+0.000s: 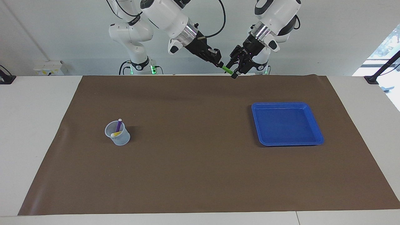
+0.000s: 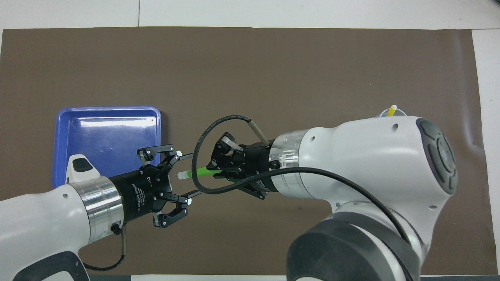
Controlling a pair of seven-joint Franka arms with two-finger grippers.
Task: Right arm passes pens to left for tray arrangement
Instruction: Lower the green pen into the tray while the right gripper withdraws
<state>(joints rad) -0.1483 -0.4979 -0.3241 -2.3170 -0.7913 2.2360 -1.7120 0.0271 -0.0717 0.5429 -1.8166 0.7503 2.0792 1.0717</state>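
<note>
My right gripper [image 1: 218, 62] is shut on the green pen [image 1: 227, 69] and holds it up in the air over the middle of the mat. In the overhead view the green pen [image 2: 201, 172] points its pale cap out of the right gripper [image 2: 219, 171] toward the left gripper [image 2: 186, 178]. My left gripper [image 1: 234, 70] is open, with the pen's cap end between its spread fingers. I cannot tell whether they touch. The purple pen [image 1: 118, 125] and the yellow pen [image 1: 116, 134] stand in a clear cup [image 1: 118, 135]. The blue tray [image 1: 282, 104] lies empty on the mat.
A brown mat [image 1: 193, 162] covers most of the white table. The cup stands toward the right arm's end, the tray [image 2: 107, 109] toward the left arm's end. In the overhead view the right arm hides most of the cup; only the yellow pen's tip [image 2: 391, 110] shows.
</note>
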